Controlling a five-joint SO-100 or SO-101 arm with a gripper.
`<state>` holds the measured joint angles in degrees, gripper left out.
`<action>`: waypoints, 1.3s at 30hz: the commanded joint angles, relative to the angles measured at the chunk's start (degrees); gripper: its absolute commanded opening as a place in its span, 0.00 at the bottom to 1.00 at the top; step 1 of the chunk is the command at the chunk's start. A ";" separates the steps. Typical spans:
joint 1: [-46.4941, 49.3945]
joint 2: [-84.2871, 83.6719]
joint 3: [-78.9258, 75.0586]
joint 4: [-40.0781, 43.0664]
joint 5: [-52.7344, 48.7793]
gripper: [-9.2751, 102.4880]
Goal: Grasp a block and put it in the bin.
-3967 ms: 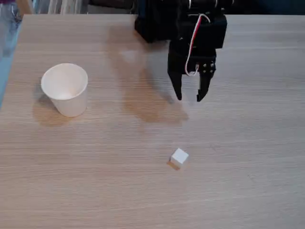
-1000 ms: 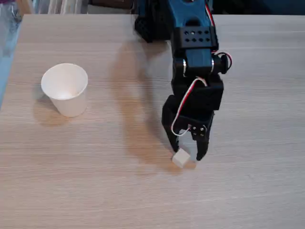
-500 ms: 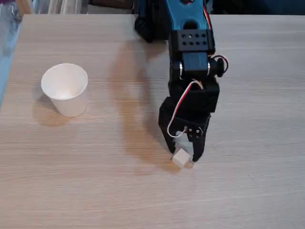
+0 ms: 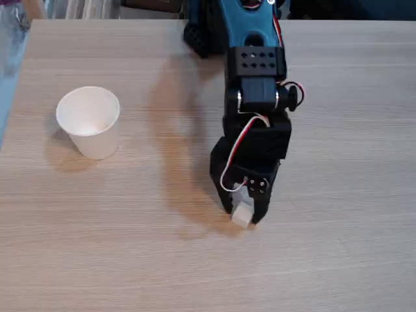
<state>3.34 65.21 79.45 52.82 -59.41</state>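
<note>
In the fixed view the bin [image 4: 88,121], a plain white paper cup, stands upright at about nine o'clock on the wooden table [image 4: 117,253], its open rim facing the camera; well apart from it, toward five o'clock of the table's middle, the gripper [image 4: 242,214] reaches down from the blue and black arm [image 4: 255,71] entering at twelve o'clock; its black jaws are drawn in against both sides of the block [image 4: 241,215], which sits between the tips, low at the tabletop; red and white wires [image 4: 244,144] loop over the wrist.
</note>
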 commanded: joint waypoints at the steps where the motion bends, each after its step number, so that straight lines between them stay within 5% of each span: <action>1: 0.44 0.35 -0.70 -0.62 -0.70 0.19; 21: 3.87 8.96 2.02 -1.93 -8.26 0.10; 39: 20.04 33.66 17.14 -4.66 -26.10 0.10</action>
<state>21.36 93.34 94.66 49.39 -82.88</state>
